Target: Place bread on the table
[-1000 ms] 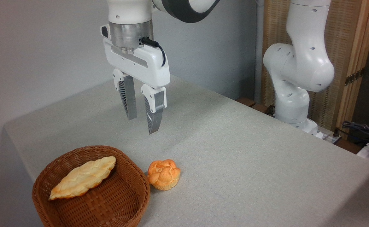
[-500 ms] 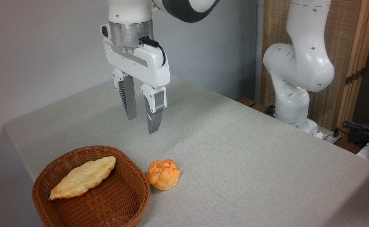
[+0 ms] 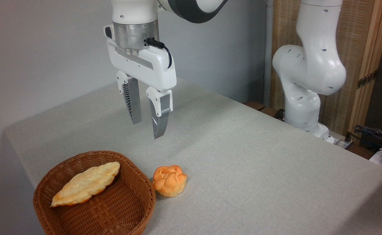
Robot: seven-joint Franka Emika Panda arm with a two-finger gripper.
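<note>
From my fixed camera, I see the gripper [image 3: 147, 130] hanging in the air above the counter [image 3: 243, 163], pointing straight down, its two grey fingers [image 3: 134, 104] parted with a wide gap between them and nothing held. It sits well above and behind the things on the cloth, touching none of them.

The bread [image 3: 86, 183], a long leaf-shaped pastry with pale ridges and browned tips, lies inside the brown wicker basket [image 3: 125, 209] at the near left corner of the counter. It rests slantwise, its upper tip leaning toward the basket's far rim and its lower tip down against the left wall.

Just to the right of the basket, on the grey cloth, I see a small round orange bun [image 3: 169, 180] with a flower-shaped top; it stands very close to the basket's wall, though I cannot tell whether they touch.

The arm's white base [image 3: 303, 107] stands at the counter's far right edge, in front of a woven screen [image 3: 351, 65].
</note>
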